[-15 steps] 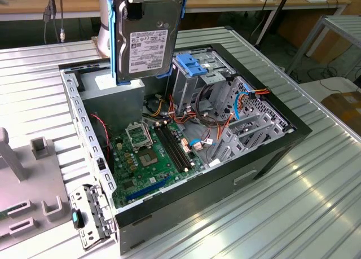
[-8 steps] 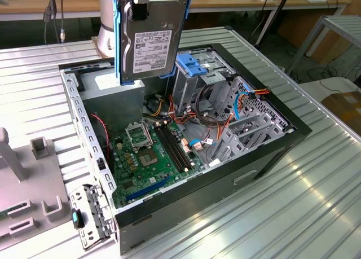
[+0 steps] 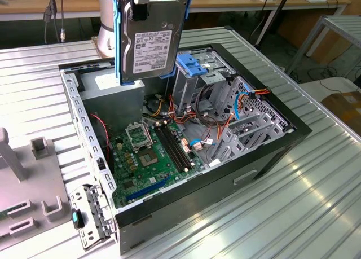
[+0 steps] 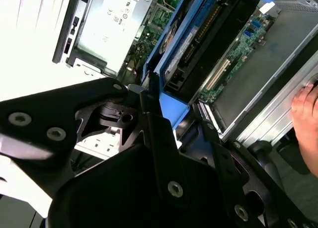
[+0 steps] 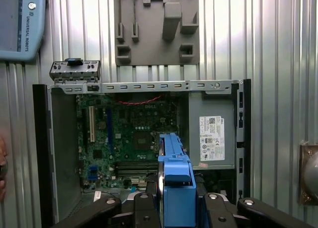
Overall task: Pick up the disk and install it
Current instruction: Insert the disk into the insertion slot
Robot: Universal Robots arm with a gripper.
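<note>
Gripper (image 5: 177, 207): I see it clamped on the disk (image 3: 151, 39), across its flat faces.
Disk: upright, in the air over the open case (image 3: 225, 197).
Beneath: motherboard (image 3: 152, 157).

Disk (image 3: 149, 36): dark metal drive with a white label and bright blue carrier rails.
Pose: upright on edge, label side facing the exterior view.
Place: lifted clear, above the open computer case's (image 3: 186, 205) far end.

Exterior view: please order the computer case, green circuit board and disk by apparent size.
1. computer case
2. green circuit board and disk: they look about alike. The raised disk may be nearer the camera, so I leave them unranked.
</note>
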